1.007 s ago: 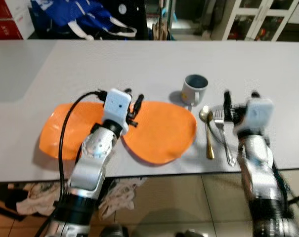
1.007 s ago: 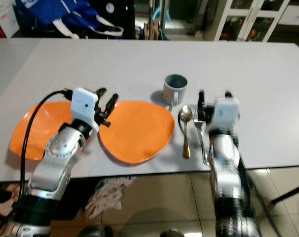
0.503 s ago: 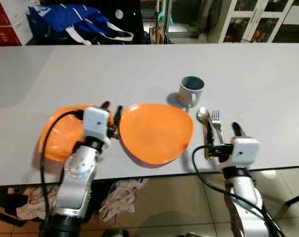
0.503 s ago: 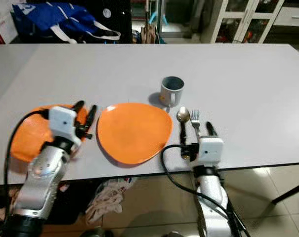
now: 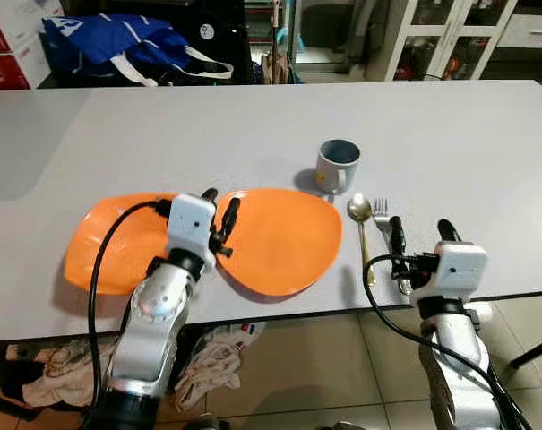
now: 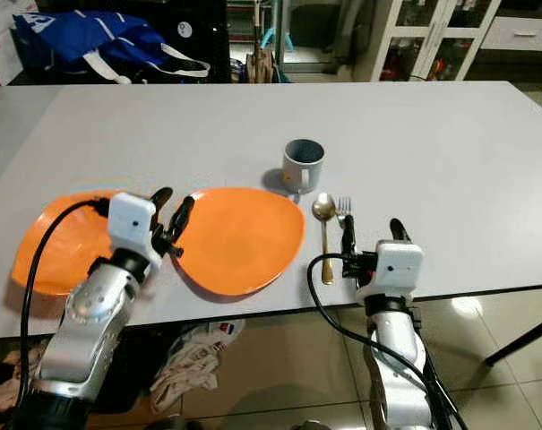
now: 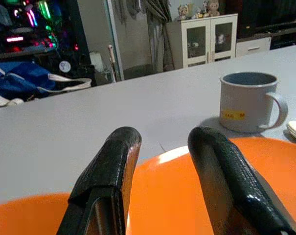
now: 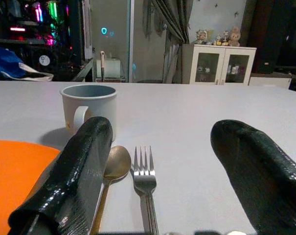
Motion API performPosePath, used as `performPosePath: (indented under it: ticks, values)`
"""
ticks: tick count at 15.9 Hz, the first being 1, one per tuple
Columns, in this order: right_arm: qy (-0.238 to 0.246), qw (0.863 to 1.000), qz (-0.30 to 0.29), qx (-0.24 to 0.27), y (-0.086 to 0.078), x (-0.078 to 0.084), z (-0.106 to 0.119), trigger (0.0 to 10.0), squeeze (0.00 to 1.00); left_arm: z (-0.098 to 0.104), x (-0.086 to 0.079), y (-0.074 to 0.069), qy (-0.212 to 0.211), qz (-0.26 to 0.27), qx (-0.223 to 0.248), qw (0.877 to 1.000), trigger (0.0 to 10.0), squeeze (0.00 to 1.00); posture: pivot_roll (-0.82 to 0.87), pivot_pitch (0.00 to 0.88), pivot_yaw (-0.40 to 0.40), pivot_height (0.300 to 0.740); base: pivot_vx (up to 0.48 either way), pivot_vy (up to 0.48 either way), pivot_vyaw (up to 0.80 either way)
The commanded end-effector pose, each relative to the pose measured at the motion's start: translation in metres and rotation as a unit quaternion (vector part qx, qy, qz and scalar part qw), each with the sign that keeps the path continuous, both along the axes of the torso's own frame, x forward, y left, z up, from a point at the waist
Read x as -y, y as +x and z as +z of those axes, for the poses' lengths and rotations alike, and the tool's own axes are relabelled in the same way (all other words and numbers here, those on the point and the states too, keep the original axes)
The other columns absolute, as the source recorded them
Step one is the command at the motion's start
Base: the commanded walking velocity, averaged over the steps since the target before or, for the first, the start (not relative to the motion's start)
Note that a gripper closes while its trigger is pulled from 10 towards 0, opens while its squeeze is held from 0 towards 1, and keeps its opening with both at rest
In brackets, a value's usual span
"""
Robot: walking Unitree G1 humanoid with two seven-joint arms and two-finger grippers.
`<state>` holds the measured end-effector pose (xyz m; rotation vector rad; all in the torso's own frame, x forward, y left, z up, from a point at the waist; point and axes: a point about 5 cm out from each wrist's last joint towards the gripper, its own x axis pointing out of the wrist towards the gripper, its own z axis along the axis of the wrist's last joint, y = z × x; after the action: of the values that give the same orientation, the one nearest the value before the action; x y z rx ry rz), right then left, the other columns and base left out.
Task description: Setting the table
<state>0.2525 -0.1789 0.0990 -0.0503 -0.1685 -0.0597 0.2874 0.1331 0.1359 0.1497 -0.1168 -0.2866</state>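
Nearest the table's front edge, the right gripper sits low over the handles of the fork and the gold spoon, its fingers spread wide with nothing between them. One finger lies right over the fork's lower handle, so how close the fork's end comes to the table edge is hidden. The risk here is a careless sweep: any sideways or backward drag of that finger could knock the cutlery crooked or nudge it off the front edge, which lies just behind the gripper.

The left gripper hovers over the seam between the two orange plates, its fingers parted and empty. The nearer right-hand plate lies short of the front edge, and the left-hand plate lies beside it, though the arm and cable cover the seam and I cannot tell whether they truly touch. A closing pinch on either rim could tip one plate against the other or slide it forward off the table.

Further back, the grey mug stands upright just beyond the spoon's bowl, close enough that pushing the cutlery forward could strike it.

Beyond the table, a blue bag and white cabinets sit in shadow, cut off by the frame.
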Motion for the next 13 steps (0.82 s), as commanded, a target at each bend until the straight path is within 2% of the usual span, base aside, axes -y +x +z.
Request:
performPosePath:
  ticks: [1, 4, 6, 13]
  values:
    - [0.001, 1.000, 0.007, -0.006, 0.0037, -0.0016, 0.0006, 10.0, 0.00, 0.0016, 0.0040, 0.0027, 0.005, 0.001, -0.005, 1.000, 10.0, 0.00, 0.02, 0.000, -0.001, 0.740, 0.000, 0.000, 0.00]
    - [0.005, 1.000, 0.016, -0.013, 0.0077, -0.0048, 0.0006, 10.0, 0.00, 0.0044, 0.0076, 0.0033, -0.010, 0.000, -0.009, 1.000, 10.0, 0.00, 0.02, 0.000, -0.007, 0.740, 0.000, 0.000, 0.00]
    - [0.005, 1.000, 0.010, -0.016, 0.0097, -0.0035, 0.0010, 10.0, 0.00, 0.0047, 0.0084, 0.0033, -0.009, -0.001, -0.009, 1.000, 10.0, 0.00, 0.02, 0.000, -0.007, 0.740, 0.000, 0.270, 0.76]
    - [0.000, 0.999, 0.006, -0.032, 0.0098, -0.0030, -0.0038, 10.0, 0.00, 0.0072, 0.0120, 0.0030, -0.010, -0.010, -0.007, 1.000, 10.0, 0.00, 0.02, 0.000, -0.003, 0.740, 0.000, 0.325, 0.00]
